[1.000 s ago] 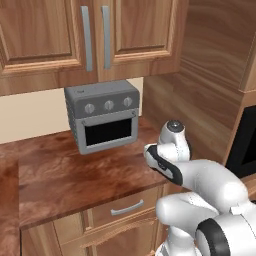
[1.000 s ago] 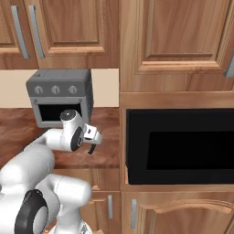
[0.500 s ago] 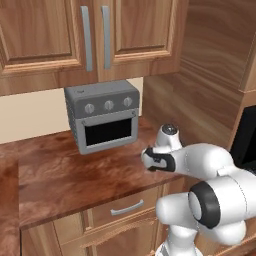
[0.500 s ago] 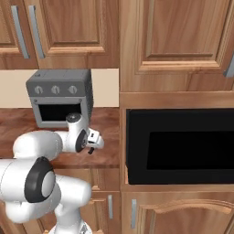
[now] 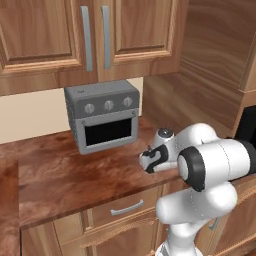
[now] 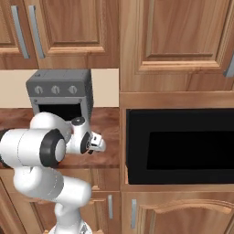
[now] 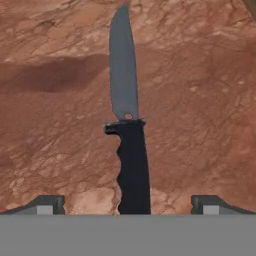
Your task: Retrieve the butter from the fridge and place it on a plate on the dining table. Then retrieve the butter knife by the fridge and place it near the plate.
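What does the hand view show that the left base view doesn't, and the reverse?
Hand view: the butter knife lying flat on the reddish-brown counter, grey blade pointing away, black handle between the open gripper fingertips.

Left base view: the grey toaster oven at the back of the counter, wood wall cabinets above, a drawer below, and the white arm bent low.

Both: the same counter and the gripper.

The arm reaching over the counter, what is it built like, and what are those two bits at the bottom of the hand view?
The arm is made of rounded glossy white shells with black rings at the joints. The gripper ends in two small dark grey fingertips. No cables or markings show.
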### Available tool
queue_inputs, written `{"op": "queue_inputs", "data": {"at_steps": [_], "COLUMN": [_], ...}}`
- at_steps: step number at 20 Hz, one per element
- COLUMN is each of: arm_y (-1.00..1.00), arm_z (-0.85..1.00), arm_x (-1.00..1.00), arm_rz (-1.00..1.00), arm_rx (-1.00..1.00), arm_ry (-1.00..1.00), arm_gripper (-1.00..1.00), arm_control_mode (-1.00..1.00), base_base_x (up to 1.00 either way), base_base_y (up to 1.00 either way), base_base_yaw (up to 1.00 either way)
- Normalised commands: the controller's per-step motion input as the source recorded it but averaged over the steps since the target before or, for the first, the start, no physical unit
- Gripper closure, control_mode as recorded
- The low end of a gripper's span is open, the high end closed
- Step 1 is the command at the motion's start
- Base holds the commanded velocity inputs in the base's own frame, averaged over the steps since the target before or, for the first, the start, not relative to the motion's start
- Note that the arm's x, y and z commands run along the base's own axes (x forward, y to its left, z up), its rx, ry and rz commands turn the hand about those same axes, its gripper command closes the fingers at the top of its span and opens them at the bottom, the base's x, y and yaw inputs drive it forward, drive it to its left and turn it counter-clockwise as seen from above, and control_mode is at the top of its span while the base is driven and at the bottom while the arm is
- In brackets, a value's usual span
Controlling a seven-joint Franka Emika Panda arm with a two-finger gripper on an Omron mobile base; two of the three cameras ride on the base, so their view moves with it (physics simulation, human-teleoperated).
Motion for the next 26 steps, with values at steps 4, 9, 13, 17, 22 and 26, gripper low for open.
{"op": "queue_inputs", "data": {"at_steps": [4, 9, 13, 17, 22, 26], "arm_y": [0.0, 0.0, 0.0, 0.0, 0.0, -0.05], "arm_z": [-0.24, -0.24, -0.4, -0.51, -0.24, 0.0], "arm_x": [0.23, 0.18, 0.07, 0.0, 0.0, -0.14], "arm_rz": [0.0, 0.0, 0.0, 0.0, -0.03, -0.08], "arm_rx": [0.0, 0.0, 0.0, 0.0, 0.0, 0.0], "arm_ry": [0.06, 0.01, 0.01, 0.06, 0.0, 0.02], "arm_gripper": [-1.0, -1.0, 1.0, 1.0, 1.0, 1.0], "arm_control_mode": [-1.0, -1.0, -1.0, -1.0, -1.0, -1.0], "base_base_x": [0.0, 0.0, 0.0, 0.0, 0.0, 0.0], "base_base_y": [0.0, 0.0, 0.0, 0.0, 0.0, 0.0], "base_base_yaw": [0.0, 0.0, 0.0, 0.0, 0.0, 0.0]}}
